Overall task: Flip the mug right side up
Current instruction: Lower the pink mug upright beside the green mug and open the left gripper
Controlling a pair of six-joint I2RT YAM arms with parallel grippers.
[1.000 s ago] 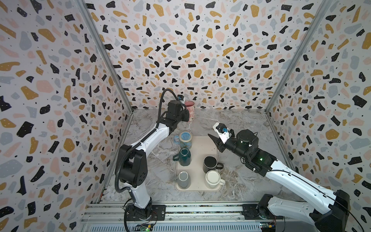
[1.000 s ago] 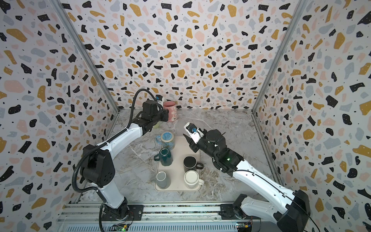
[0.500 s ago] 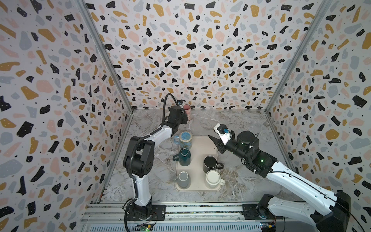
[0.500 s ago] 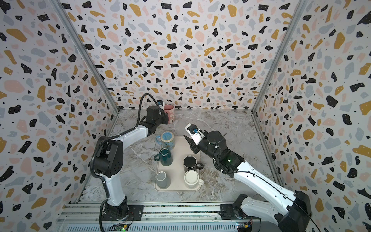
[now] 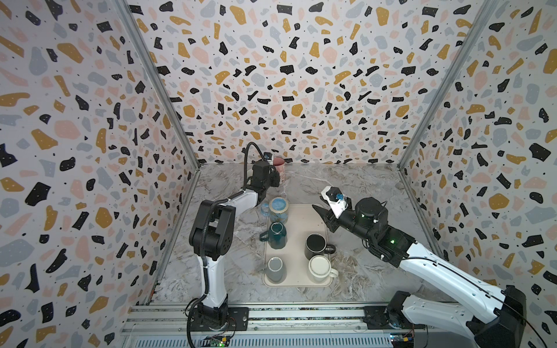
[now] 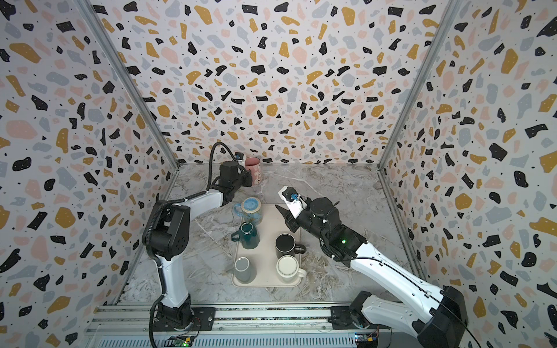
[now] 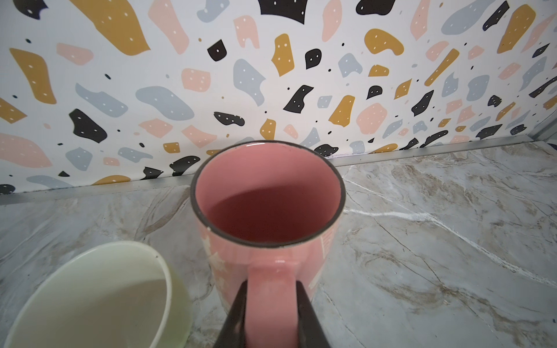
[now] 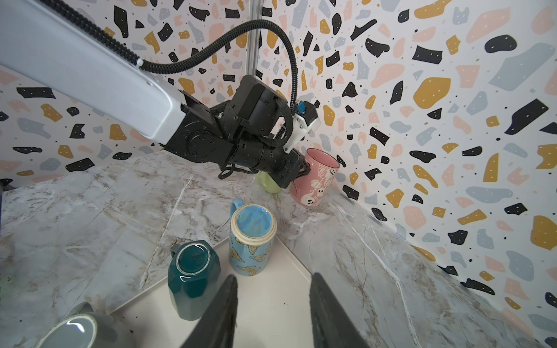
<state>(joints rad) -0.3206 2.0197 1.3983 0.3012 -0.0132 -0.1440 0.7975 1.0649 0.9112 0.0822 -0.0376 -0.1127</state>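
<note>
Left wrist view, and the pink mug (image 7: 268, 192) has its mouth up to the camera, with the left gripper (image 7: 271, 301) clamped on its handle (image 7: 272, 280), one finger on each side. That is a sensible hold, since the handle gives the flat pads something to pinch and the arm a lever to swing the cup by. In both top views the mug sits in the upper middle of the frame, hard by the back wall (image 5: 301, 90) and well behind the tray (image 5: 301, 223). The right wrist view shows it leaning a little; whether its base touches the marble table (image 7: 437, 226) I can't tell. A pale green cup (image 7: 90, 295) stands just beside it, so there's not much elbow room. The right gripper (image 8: 272, 298) hangs over the tray with its jaws apart and nothing between them. To my eye the flip is all but done, with only the setting down and letting go left.
</note>
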